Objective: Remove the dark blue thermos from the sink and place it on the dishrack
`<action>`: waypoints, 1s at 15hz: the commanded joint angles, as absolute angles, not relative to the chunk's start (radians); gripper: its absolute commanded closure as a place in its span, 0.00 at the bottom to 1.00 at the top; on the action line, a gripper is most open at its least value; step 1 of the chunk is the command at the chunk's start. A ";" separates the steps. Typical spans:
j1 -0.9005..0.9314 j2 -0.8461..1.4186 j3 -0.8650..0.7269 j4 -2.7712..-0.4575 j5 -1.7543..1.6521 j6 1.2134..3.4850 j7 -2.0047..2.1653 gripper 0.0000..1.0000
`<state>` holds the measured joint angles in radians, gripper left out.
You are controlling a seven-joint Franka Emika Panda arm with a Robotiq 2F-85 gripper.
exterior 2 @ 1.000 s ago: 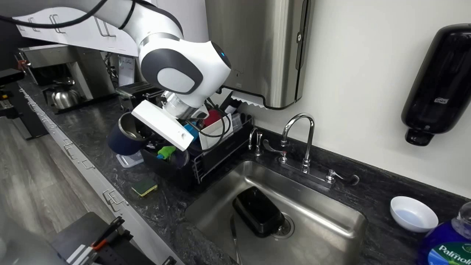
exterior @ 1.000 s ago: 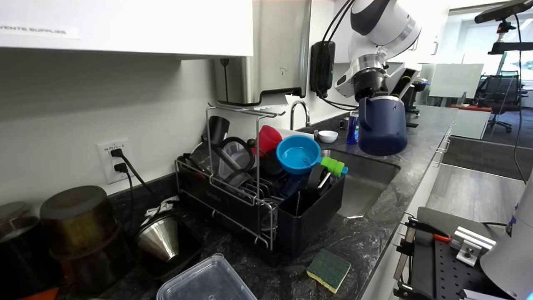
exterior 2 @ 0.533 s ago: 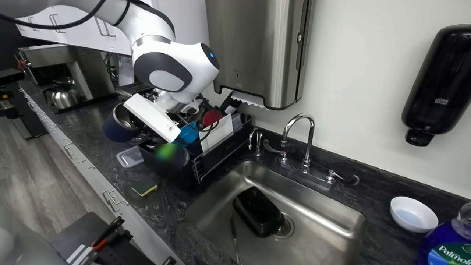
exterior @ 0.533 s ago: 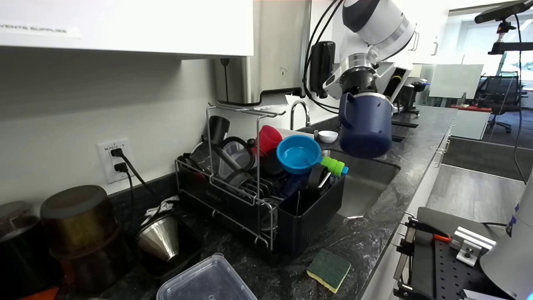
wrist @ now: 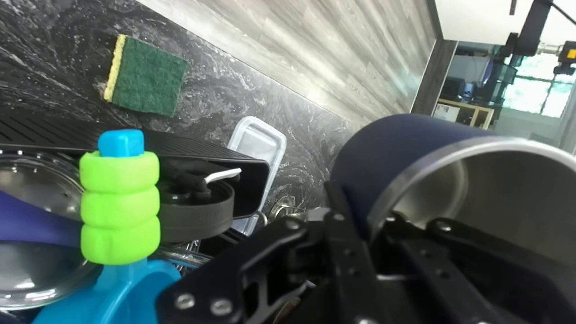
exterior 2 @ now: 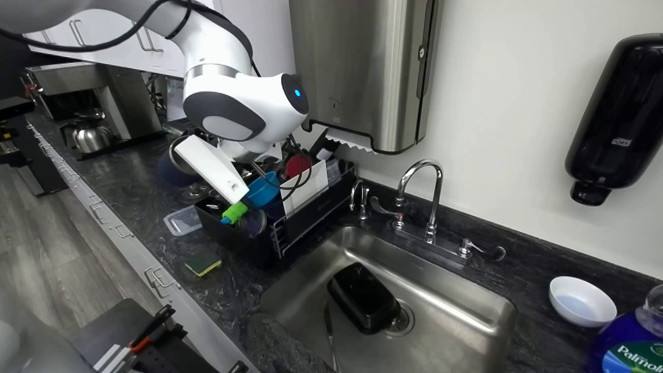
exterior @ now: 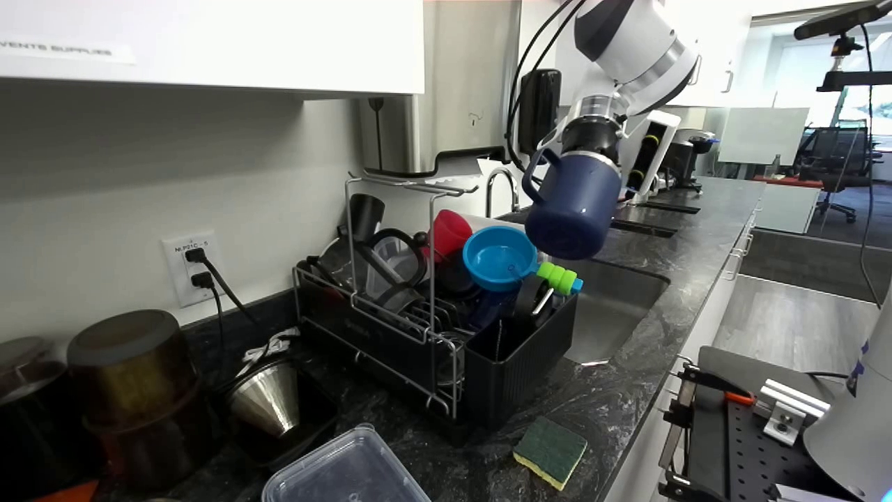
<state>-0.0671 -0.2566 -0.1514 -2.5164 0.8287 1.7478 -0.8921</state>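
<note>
The dark blue thermos is a mug with a handle and a steel rim. It hangs in the air, tilted, mouth toward my gripper. In an exterior view it is partly hidden behind the white wrist housing, with its blue side showing. In the wrist view, my gripper is shut on the wall of the thermos, one finger outside and one inside the rim. The dishrack is full of dishes and sits beside the sink. The rack also shows in an exterior view.
A blue strainer with a green grip sticks up from the rack above the black utensil bin. The rack has tall wire posts. A sponge lies in front. A black container lies in the sink.
In an exterior view the thermos has moved left, closer to the rack's dishes, and has tilted with its base to the lower left. The grip on it has not changed.
</note>
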 commanded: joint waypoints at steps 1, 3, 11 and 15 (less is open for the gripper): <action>-0.066 -0.274 -0.136 -2.553 0.899 1.780 -0.893 0.98; -0.061 -0.279 -0.126 -2.567 0.922 1.777 -0.890 0.98; -0.039 -0.265 -0.087 -2.592 1.013 1.769 -0.908 0.98; -0.041 -0.257 -0.085 -2.581 0.984 1.757 -0.894 0.93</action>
<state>-0.0321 -0.2572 -0.0924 -2.5826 0.9848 1.7610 -0.8937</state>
